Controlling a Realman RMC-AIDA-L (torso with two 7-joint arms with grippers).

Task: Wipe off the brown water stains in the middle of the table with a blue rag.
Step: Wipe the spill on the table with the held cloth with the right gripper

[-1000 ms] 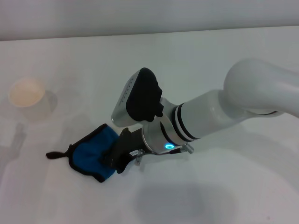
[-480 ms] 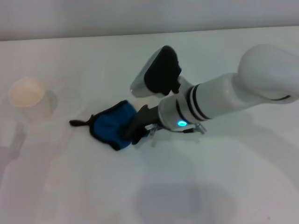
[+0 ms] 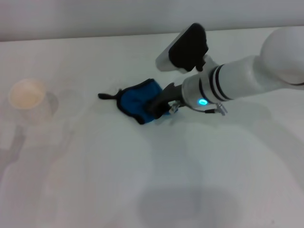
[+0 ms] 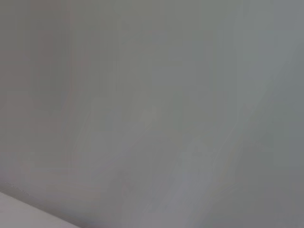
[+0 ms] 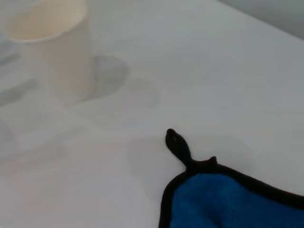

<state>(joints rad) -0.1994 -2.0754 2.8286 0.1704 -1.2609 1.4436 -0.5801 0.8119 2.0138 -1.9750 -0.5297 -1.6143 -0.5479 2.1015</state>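
Observation:
The blue rag (image 3: pixel 137 101) with black trim lies on the white table (image 3: pixel 95 180) near the middle, its black loop (image 3: pixel 107 96) pointing left. My right gripper (image 3: pixel 159 105) reaches in from the right and is shut on the rag's right side, pressing it onto the table. The right wrist view shows the rag's corner (image 5: pixel 228 204) and its loop (image 5: pixel 178 145). No tan stain shows clearly; only a faint sheen marks the table beside the loop (image 5: pixel 142 159). My left gripper is out of view; its wrist view shows only a blank grey surface.
A white paper cup (image 3: pixel 26 95) with a tan inside stands at the far left; it also shows in the right wrist view (image 5: pixel 52 42). The table's far edge runs along the top of the head view.
My right gripper has dragged the blue rag across the table, away from me and to the right. The cup has not moved.

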